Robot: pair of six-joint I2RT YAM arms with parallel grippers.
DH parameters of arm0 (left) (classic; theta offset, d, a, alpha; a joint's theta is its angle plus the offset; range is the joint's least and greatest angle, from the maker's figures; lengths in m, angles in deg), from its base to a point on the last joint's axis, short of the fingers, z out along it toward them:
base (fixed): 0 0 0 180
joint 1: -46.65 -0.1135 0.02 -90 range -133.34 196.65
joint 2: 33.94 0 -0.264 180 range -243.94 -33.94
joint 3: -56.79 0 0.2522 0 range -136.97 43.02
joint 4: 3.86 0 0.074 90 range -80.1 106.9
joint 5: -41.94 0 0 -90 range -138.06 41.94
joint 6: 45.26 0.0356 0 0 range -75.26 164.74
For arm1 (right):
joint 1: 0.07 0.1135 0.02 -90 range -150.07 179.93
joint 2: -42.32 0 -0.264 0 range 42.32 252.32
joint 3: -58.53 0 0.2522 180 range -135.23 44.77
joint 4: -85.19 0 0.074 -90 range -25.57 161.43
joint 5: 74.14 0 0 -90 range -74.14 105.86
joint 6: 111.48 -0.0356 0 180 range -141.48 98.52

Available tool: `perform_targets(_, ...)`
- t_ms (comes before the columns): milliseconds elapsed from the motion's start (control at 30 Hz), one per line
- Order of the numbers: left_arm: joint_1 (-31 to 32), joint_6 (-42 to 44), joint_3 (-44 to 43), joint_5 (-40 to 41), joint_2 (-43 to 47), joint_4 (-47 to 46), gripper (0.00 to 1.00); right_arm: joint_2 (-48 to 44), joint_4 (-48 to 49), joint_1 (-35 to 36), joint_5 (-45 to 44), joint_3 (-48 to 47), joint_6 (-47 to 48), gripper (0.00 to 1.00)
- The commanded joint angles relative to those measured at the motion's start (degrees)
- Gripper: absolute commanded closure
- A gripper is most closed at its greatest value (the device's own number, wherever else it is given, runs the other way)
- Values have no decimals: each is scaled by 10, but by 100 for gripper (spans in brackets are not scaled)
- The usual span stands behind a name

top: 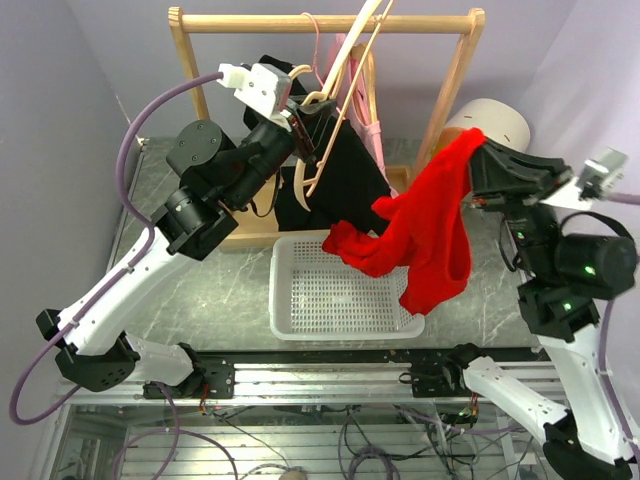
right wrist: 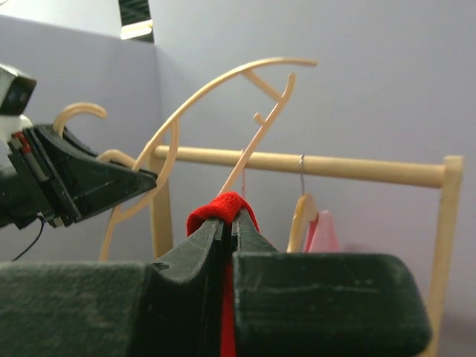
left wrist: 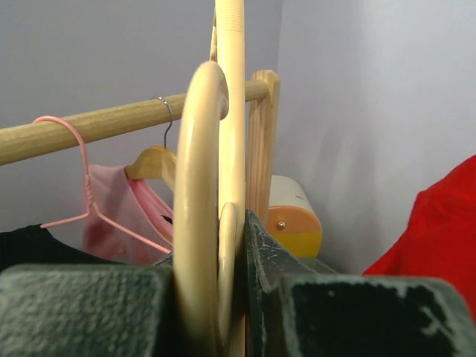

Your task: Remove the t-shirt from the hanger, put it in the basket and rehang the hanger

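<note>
Red t-shirt (top: 430, 235) hangs in a long vertical drape, its top fold pinched in the right gripper (top: 482, 158), jaws clenched on the cloth, lower end sagging over the right side of the white basket (top: 283, 300). Cream hanger (top: 345, 80) looks bare, tilted steeply against the wooden rack (top: 320, 22), clamped near its hook by the left gripper (top: 308, 112), left of the shirt. Judged free of the hanger; any drop falls to the right arm, basket lying below its claw.

I face a wooden rack (top: 325, 22). From its rail hang a black garment (top: 355, 175), a pink wire hanger (left wrist: 84, 160) and a pink garment (left wrist: 111, 208). A white basket (top: 320, 295) sits just before its base. A cream cylinder (top: 495, 120) stands beside its right post.
</note>
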Motion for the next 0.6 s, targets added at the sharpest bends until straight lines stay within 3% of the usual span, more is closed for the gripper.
perform_targets(0, -2, 22, -4, 23, -4, -13, 93, 45, 50, 1, 62, 7, -44, 100)
perform_targets(267, -3, 42, -11, 64, -20, -3, 93, 141, 124, 1, 183, -42, -121, 100)
perform_targets(567, -3, 87, -28, 131, -24, 30, 91, 83, 80, 2, 202, 139, -173, 100)
